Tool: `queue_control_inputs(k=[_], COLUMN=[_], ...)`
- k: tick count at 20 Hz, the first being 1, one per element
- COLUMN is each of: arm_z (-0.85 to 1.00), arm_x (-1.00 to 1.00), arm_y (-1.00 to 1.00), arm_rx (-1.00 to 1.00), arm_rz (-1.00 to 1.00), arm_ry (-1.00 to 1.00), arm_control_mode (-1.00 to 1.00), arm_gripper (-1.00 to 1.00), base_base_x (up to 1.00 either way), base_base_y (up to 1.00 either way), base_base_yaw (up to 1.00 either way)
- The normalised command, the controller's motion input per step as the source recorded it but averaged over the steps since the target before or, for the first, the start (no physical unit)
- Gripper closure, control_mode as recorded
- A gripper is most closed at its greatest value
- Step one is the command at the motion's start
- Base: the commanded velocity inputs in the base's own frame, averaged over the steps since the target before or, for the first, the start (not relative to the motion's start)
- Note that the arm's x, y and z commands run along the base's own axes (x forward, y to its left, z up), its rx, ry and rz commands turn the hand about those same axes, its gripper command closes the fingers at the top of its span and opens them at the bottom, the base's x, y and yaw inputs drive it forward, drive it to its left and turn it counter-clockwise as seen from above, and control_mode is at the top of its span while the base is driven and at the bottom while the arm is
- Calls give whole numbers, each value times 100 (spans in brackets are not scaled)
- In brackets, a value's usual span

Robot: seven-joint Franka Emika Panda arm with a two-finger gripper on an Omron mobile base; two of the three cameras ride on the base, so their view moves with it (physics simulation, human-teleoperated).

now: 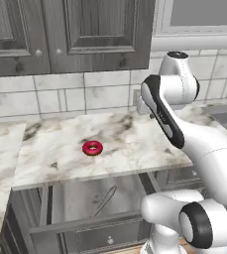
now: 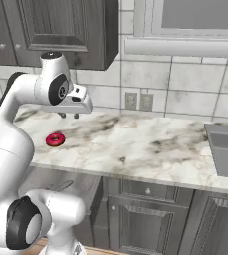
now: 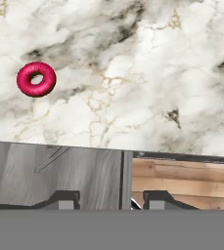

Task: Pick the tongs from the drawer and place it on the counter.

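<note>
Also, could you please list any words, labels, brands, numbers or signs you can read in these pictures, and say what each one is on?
None: no readable text in any view.
The counter, the red donut, the open drawer with the tongs, the upper cabinets, the tiled wall and the wall outlets are all unmarked.
The gripper bears no label either.

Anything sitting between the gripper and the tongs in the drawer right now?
The front edge of the counter lies between: the gripper hangs over the marble, the tongs sit in the open drawer beneath, seen in the left base view.
</note>
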Motion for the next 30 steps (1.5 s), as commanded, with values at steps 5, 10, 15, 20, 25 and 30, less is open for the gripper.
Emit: queue_control_inputs(k=[5,10,15,20,25,30], arm_z=[0,0,0,0,0,0], arm_x=[0,0,0,0,0,0], arm_y=[0,0,0,0,0,0], arm_rx=[0,0,0,0,0,0], arm_rz=[0,0,0,0,0,0], arm_ry=[0,0,0,0,0,0], arm_control_mode=[100,100,100,100,100,100], arm_gripper=[-100,-100,-100,-100,-100,-100], base_base_x=[0,-4,-16,-16,-24,-12], base_base_y=[-19,-93,-99,-85,-65,-25], base_base_yaw=[1,21,42,54,60,62])
